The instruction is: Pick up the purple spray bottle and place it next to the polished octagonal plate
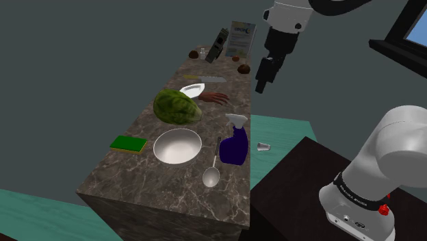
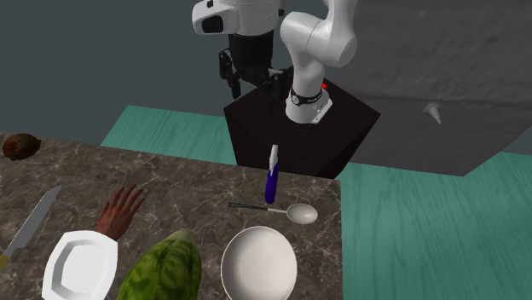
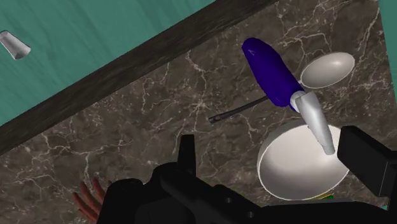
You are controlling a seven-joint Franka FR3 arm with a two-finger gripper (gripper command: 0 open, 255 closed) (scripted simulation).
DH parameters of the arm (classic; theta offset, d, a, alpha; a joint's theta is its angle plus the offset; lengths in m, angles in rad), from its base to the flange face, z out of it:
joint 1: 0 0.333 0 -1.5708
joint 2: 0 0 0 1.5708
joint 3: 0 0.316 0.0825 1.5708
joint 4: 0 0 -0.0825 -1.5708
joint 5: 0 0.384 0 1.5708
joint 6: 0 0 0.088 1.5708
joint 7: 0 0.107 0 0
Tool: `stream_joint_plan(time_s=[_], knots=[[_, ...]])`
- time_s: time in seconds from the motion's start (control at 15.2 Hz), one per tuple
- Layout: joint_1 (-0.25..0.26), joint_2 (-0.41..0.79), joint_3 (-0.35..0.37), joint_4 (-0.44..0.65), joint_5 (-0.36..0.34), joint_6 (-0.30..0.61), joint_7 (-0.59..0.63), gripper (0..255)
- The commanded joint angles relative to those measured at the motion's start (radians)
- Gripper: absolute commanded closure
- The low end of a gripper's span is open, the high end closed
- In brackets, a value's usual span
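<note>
The purple spray bottle (image 1: 235, 142) with a pale grey trigger head stands upright near the counter edge that faces the stand, between a bowl and that edge. It appears again as the bottle (image 2: 271, 180) and the bottle (image 3: 272, 72). The white octagonal plate (image 1: 192, 89) lies farther along the marble counter, beyond a green leafy lump; the plate (image 2: 79, 265) is at the second exterior view's lower left. My gripper (image 1: 262, 83) hangs high above the counter's edge, well apart from the bottle. Its fingers (image 3: 186, 150) stand apart, open with nothing between them. The gripper (image 2: 245, 83) hovers in front of the stand.
A metal bowl (image 1: 177, 146), a spoon (image 1: 211, 176) and a green sponge (image 1: 128, 144) lie at the counter's near end. The green leafy lump (image 1: 176, 107), a reddish hand-shaped thing (image 1: 215, 98) and a knife (image 1: 202, 77) surround the plate. A small grey cup (image 1: 263, 146) lies on the teal floor.
</note>
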Motion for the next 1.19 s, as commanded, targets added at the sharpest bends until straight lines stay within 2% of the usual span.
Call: stream_joint_plan(time_s=[0.0,0.33,0.86,1.12], knots=[[0.032,0.030,0.015,-0.028,0.021,0.054,-0.028,0],[0.110,0.112,0.054,-0.080,0.072,0.172,-0.098,0],[0.120,0.165,0.072,-0.150,0.089,0.295,-0.104,0],[0.120,0.165,0.072,-0.150,0.089,0.295,-0.104,0]])
